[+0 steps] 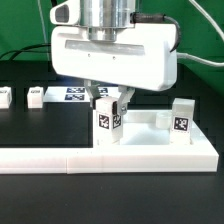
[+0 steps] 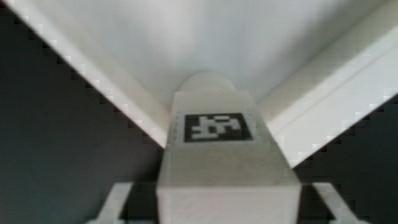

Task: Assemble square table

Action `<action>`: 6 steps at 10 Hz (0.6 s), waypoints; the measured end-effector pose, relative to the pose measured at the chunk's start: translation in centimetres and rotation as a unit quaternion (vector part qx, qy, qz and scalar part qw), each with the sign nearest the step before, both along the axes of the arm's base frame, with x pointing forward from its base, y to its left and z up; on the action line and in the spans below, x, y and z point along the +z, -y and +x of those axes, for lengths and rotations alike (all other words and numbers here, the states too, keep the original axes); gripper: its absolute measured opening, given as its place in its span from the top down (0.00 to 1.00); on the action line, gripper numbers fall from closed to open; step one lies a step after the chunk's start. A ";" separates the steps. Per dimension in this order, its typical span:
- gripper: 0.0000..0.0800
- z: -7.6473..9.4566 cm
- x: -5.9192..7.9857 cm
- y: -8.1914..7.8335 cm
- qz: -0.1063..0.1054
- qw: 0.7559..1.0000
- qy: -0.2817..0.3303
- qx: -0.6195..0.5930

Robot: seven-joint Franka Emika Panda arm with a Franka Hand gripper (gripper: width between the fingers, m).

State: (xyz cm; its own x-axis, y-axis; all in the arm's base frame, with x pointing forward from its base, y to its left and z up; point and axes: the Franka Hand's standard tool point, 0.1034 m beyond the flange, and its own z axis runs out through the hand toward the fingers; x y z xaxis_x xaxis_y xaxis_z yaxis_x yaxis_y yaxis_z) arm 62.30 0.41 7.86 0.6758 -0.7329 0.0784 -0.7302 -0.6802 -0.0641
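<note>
A spare leg (image 1: 35, 94) lay well off to the exterior view's left of the gripper (image 1: 108, 106), whose half-closed jaws pinched a leg (image 1: 108, 122) directly below, at the tabletop (image 1: 145, 135), where a skewed hold might seat it crooked or bump the upright leg (image 1: 181, 120) near its other side.

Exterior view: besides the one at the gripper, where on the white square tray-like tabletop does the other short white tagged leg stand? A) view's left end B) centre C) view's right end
C: that short white block leg stands at the exterior view's right end of the white square tabletop.
</note>
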 end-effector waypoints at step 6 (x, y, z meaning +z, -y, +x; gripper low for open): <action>0.64 -0.3 -0.2 0.4 0.034 0.953 -0.005 -0.300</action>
State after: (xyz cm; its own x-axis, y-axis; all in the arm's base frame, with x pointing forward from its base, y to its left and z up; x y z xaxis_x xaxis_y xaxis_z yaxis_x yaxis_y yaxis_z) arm 62.05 0.05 7.67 0.1334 -0.9910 0.0128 -0.9875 -0.1340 -0.0833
